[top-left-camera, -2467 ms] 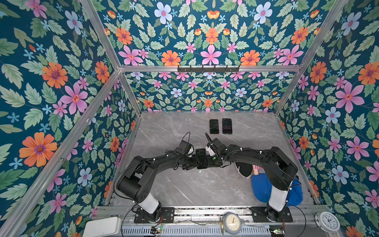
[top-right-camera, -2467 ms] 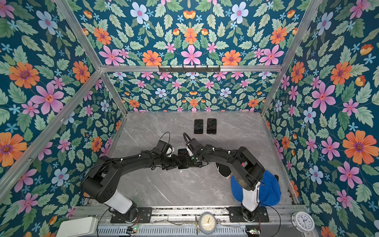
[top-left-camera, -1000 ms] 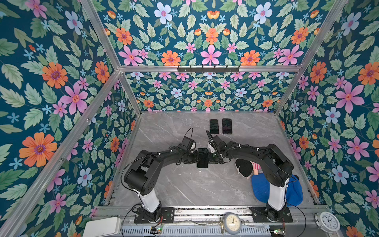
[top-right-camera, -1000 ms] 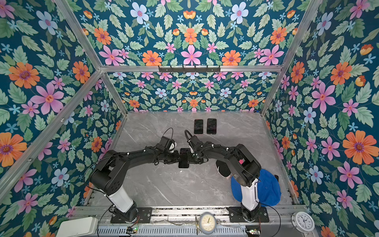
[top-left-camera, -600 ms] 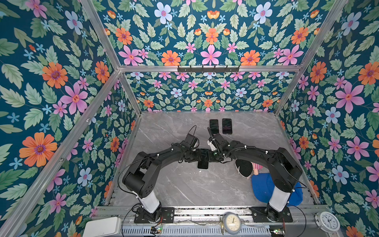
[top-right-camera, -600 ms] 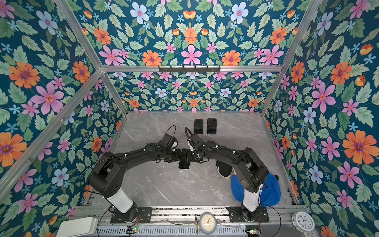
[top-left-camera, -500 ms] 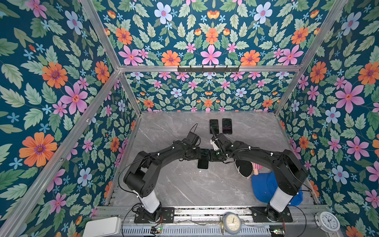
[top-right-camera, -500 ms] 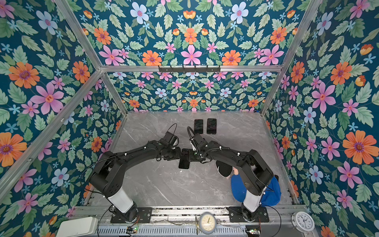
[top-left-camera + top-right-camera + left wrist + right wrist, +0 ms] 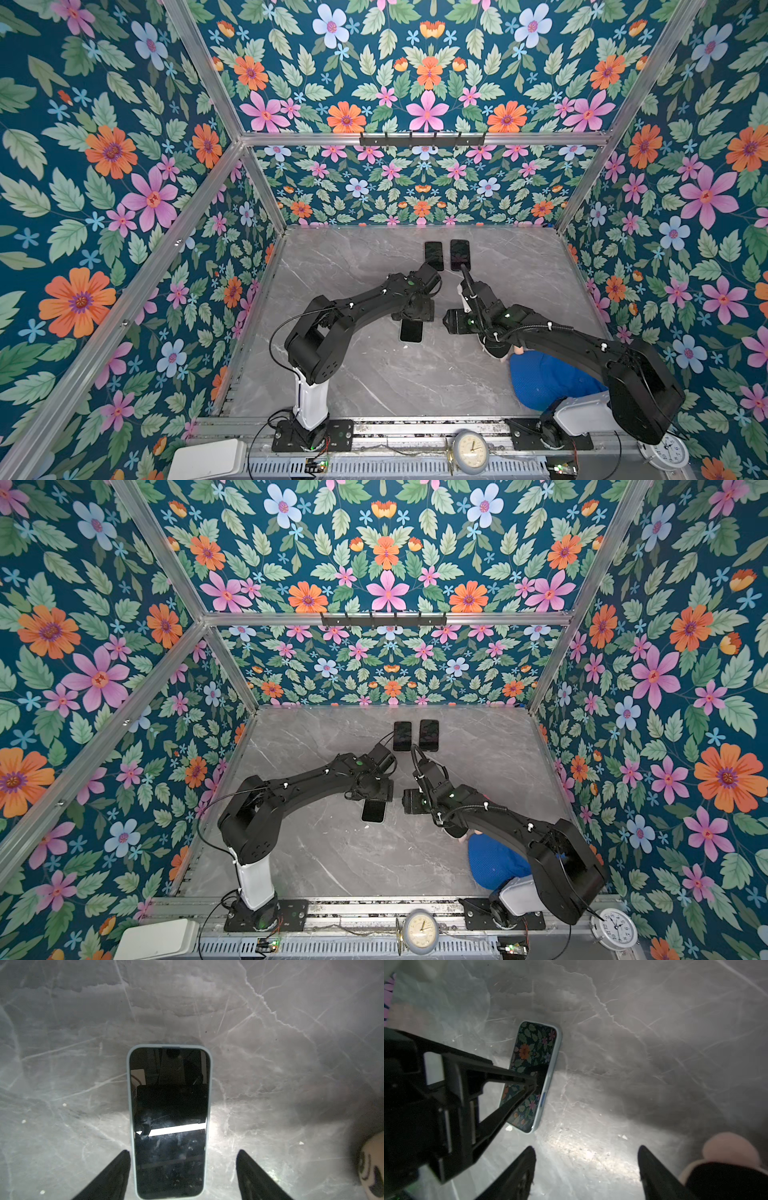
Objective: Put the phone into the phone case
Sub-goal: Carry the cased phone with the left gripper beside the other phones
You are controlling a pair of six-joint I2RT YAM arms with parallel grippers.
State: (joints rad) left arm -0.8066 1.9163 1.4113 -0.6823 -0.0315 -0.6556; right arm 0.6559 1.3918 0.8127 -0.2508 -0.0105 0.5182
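The phone [image 9: 169, 1122] lies flat and screen up on the grey marble table, inside the pale blue phone case [image 9: 130, 1105], whose rim shows all round it. In both top views it is a dark slab [image 9: 411, 331] [image 9: 373, 811] at mid-table. My left gripper [image 9: 182, 1150] stands open above the phone's near end. One finger [image 9: 122, 1167] is close beside the case edge, the other well off it. My right gripper [image 9: 585, 1146] is open over bare table, to the right of the phone [image 9: 533, 1076], touching nothing.
Two more dark phones [image 9: 433, 254] [image 9: 460, 253] lie side by side near the back wall. A blue cap [image 9: 548, 382] and a soft doll with a black top [image 9: 494, 349] sit under my right arm. Flowered walls close in three sides.
Both grippers have opened and let go of the cased phone, which now rests on the table. My right gripper has drawn back to the right of it.
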